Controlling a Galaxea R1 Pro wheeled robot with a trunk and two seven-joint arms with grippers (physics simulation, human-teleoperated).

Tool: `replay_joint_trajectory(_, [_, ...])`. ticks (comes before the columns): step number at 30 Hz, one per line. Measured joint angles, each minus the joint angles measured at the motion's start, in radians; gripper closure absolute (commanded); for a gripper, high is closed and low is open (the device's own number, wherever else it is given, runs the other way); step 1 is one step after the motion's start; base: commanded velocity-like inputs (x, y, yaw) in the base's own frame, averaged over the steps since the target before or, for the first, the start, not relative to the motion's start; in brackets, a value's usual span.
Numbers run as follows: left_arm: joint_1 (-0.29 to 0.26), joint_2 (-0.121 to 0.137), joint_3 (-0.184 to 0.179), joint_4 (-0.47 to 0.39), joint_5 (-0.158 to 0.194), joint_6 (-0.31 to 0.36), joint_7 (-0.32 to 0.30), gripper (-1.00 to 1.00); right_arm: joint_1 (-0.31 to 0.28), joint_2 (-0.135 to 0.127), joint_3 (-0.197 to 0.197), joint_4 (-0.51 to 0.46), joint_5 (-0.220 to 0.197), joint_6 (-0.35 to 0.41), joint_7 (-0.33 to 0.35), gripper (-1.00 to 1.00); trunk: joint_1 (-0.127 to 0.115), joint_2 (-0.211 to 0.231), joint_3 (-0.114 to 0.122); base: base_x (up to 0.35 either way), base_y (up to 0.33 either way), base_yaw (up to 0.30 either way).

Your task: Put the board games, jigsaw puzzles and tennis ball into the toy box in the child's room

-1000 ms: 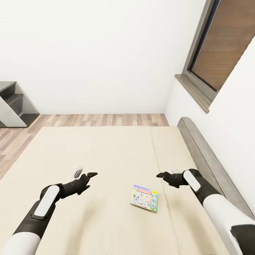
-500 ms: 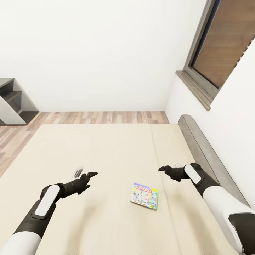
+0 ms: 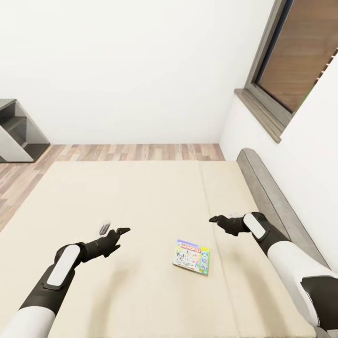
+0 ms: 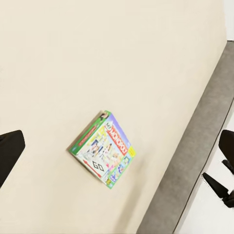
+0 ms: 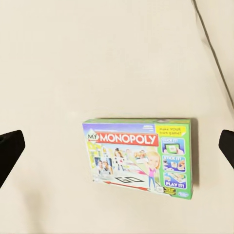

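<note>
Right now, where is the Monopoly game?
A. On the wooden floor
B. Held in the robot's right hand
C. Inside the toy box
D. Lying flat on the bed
D: the Monopoly game lies flat on the beige bed, between the left hand and the right hand, touched by neither.

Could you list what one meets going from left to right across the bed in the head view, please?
Left end effector → Monopoly box → right end effector → grey headboard.
</note>
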Motion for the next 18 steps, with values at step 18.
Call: replay_joint_trajectory(18, [-0.001,-0.02,-0.002,0.0,-0.001,0.0,0.001,-1.0,-0.057,0.003,0.0,0.003,0.0,0.002,0.0,-1.0,0.0,0.0,-0.029,0.0,0.0,0.0])
